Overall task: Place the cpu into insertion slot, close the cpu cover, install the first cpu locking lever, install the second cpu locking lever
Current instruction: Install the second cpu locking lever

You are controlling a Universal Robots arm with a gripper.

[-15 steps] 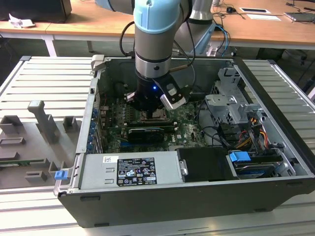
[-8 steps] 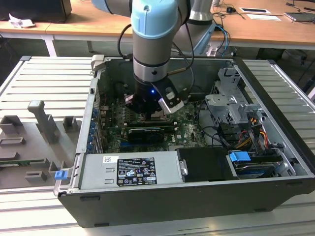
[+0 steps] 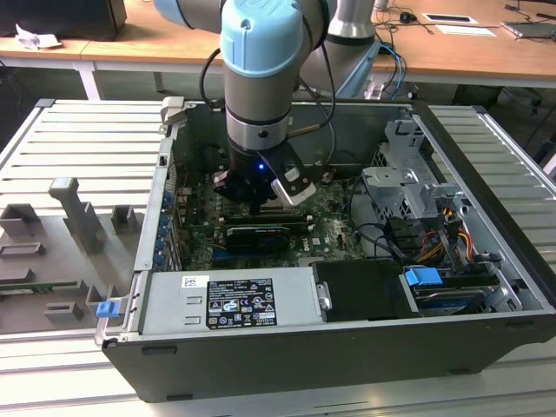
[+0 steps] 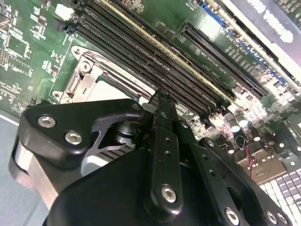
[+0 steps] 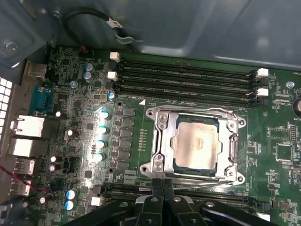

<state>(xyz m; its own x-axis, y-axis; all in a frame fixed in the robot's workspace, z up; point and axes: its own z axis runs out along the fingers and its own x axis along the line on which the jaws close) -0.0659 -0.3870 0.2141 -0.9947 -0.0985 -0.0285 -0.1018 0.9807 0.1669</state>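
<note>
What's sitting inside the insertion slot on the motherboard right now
The cpu lies in the insertion slot, with the cpu cover closed around it. The socket contacts beneath are hidden.

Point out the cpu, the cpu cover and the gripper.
cpu point(image 5: 195, 142): first wrist view, middle of its metal face.
cpu cover point(image 5: 231, 147): first wrist view, the frame's side bar.
gripper point(image 5: 162, 184): first wrist view, between fingertips.

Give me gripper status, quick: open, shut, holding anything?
Gripper: shut, holding nothing, fingertips together at the edge of the cpu cover, which lies closed over the cpu.
</note>
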